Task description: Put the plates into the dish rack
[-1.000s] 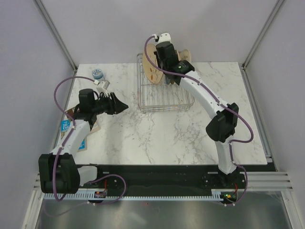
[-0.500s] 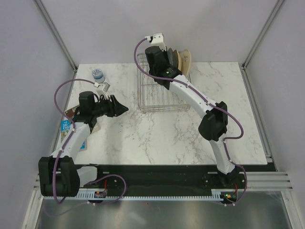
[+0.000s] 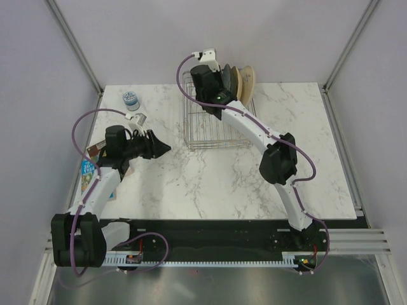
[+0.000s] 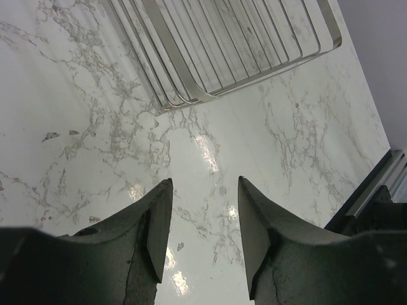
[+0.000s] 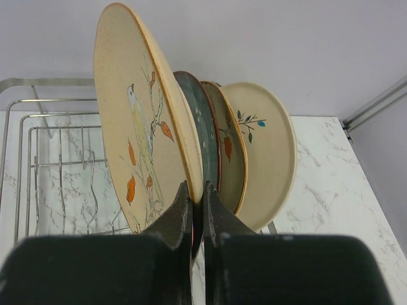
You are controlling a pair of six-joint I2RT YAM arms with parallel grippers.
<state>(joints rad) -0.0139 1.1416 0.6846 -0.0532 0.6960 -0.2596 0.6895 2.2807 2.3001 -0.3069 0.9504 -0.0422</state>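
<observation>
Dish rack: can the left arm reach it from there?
Probably yes. The left gripper, open and empty, points toward the near corner of the dish rack, with only bare table between. The right arm reaches over its other side.

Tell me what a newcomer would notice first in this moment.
The right gripper is pinched on the lower rim of a cream bird plate, holding it on edge. Three more plates stand close behind it at the far right end of the dish rack. The left gripper hangs open and empty over the marble table, just short of the rack's near corner.
</observation>
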